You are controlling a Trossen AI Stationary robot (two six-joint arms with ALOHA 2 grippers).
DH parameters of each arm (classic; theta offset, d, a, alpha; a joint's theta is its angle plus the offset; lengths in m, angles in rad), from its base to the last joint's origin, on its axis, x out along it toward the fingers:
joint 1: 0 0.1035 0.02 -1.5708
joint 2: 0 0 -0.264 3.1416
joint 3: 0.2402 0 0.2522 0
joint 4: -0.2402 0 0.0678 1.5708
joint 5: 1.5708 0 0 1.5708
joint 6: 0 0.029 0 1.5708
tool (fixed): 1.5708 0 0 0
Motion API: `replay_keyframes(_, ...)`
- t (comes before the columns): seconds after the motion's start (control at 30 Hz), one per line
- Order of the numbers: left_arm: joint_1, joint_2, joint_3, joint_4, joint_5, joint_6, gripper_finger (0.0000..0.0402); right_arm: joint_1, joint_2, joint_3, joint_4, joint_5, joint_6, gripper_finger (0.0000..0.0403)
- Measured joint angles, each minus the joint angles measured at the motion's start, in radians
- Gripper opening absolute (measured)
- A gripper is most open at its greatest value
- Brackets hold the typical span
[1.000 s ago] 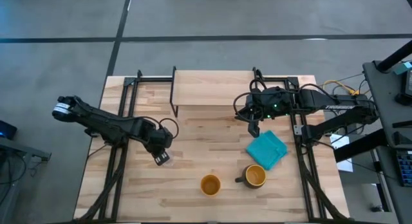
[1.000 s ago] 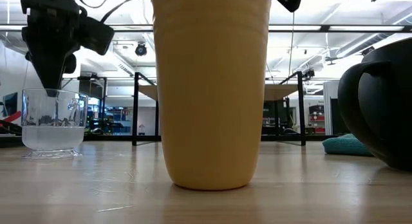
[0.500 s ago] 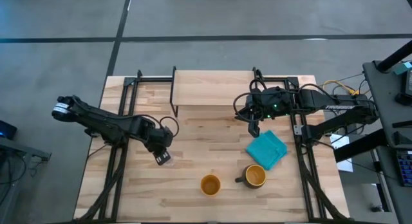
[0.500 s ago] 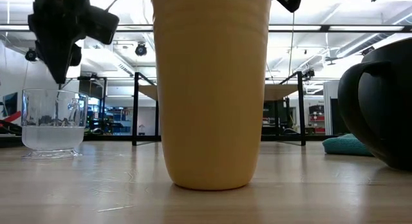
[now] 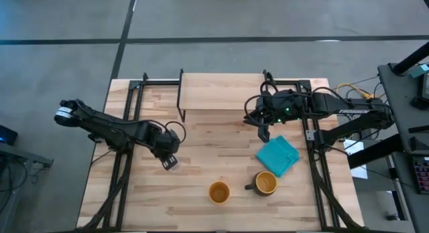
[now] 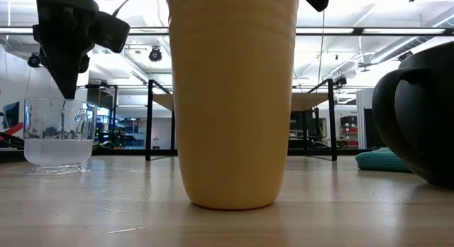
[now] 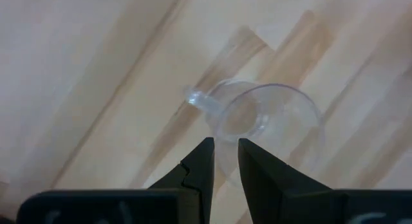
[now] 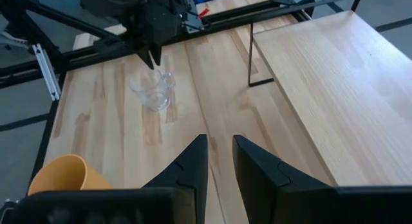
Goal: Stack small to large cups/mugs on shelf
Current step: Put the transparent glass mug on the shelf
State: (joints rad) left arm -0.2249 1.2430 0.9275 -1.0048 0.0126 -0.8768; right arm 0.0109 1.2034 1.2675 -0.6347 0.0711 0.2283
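From above, the left gripper [image 5: 169, 161] hangs over the clear cup [image 5: 173, 164] on the tabletop [image 5: 201, 146]; the right gripper [image 5: 264, 132] waits near the shelf [image 5: 221, 91]. Level with the table, the cup [image 6: 57, 137] stands upright beneath the fingers. In the left wrist view, narrowly parted, empty fingers [image 7: 201, 163] sit just short of the smooth glass rim, bare wood around.

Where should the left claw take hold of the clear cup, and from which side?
Probably by the rim wall of the clear cup, from straight above: it stands upright and open-topped on the table, and the left claw hangs over its edge, fingers narrowly apart. Its small handle looks less secure.
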Motion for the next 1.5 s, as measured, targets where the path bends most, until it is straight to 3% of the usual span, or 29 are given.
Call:
replay_keyframes(0.93,0.000,0.144,-0.001,0.000,0.009,0.107,0.0056,0.000,0.001,0.000,0.018,0.000,0.000,0.0068)
replay_keyframes(1.13,0.000,0.162,0.011,-0.009,0.047,0.146,0.0010,0.000,0.001,0.000,0.020,0.000,0.000,0.0068)
replay_keyframes(1.3,0.004,0.130,0.106,-0.104,0.072,0.163,0.0002,0.000,0.001,0.000,0.021,0.000,0.000,0.0068)
replay_keyframes(1.5,0.066,0.109,0.359,-0.314,0.020,0.212,0.0000,0.000,0.001,0.000,0.036,0.008,-0.002,0.0068)
